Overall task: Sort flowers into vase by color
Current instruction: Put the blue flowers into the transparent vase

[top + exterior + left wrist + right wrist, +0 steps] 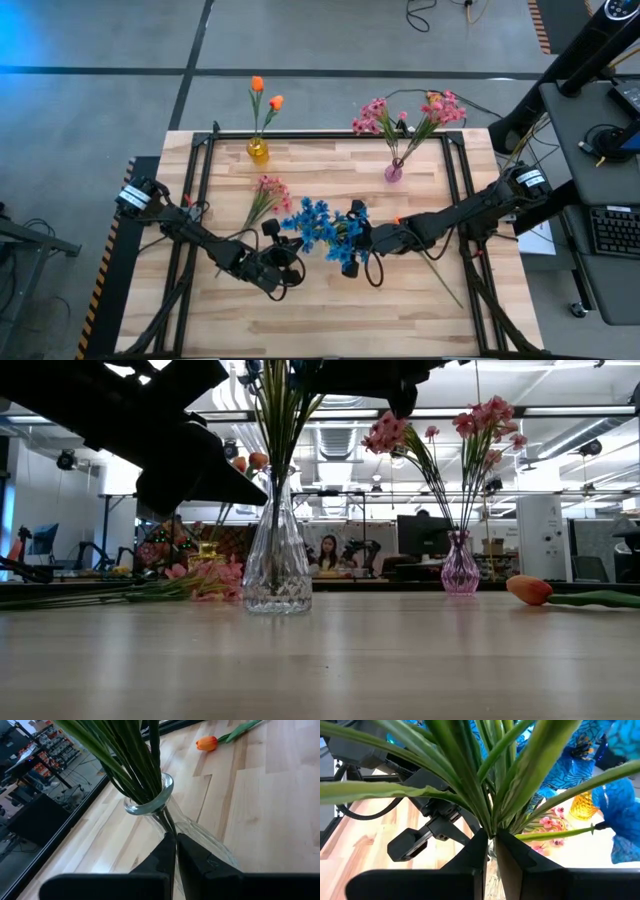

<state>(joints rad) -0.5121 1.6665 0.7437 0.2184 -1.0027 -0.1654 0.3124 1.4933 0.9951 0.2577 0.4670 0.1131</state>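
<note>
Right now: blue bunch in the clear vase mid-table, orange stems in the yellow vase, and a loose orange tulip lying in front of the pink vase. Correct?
Yes. The loose orange tulip lies right of the clear vase, in front of the pink vase; the high view shows it. The blue bunch and the yellow vase with orange stems are as you say.

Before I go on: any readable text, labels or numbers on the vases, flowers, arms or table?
None can be read.
Clear vase, pink vase, yellow vase: no labels show.
Left arm's white band and right arm's white band: too small to read.
</note>
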